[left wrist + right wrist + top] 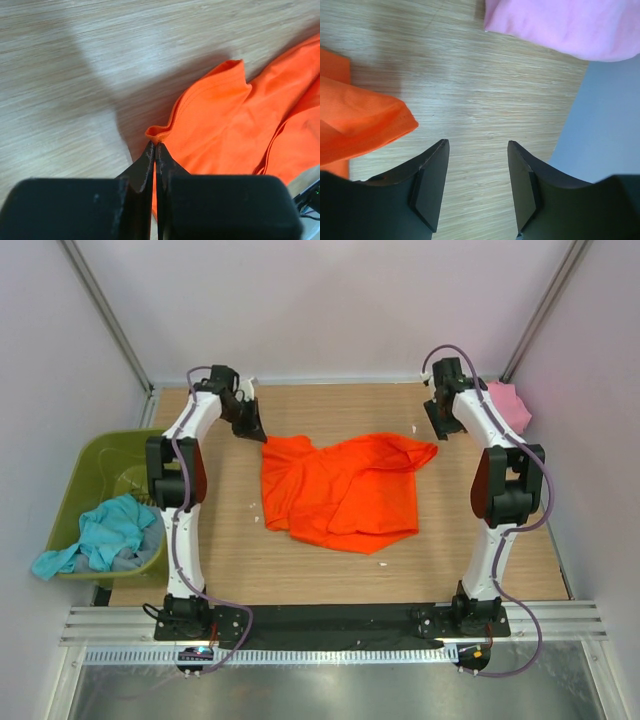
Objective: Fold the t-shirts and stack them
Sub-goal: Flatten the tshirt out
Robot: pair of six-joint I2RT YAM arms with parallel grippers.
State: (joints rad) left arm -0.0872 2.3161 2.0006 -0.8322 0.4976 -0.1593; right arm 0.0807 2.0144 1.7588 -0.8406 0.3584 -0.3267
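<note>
A bright orange t-shirt (345, 490) lies crumpled in the middle of the wooden table. My left gripper (254, 428) is at its far left corner, and in the left wrist view the gripper (155, 145) is shut on a pinched bit of the orange t-shirt's hem (160, 132). My right gripper (438, 421) is open and empty just right of the shirt's far right tip; its wrist view (476, 146) shows that tip (365, 122) to the left. A pale pink t-shirt (510, 405) lies bunched at the far right (560, 25).
An olive-green plastic tub (88, 455) stands off the table's left edge with a teal t-shirt (100, 535) spilling over its near rim. Pale walls close in on the left, back and right. The black base rail (330, 618) runs along the near edge.
</note>
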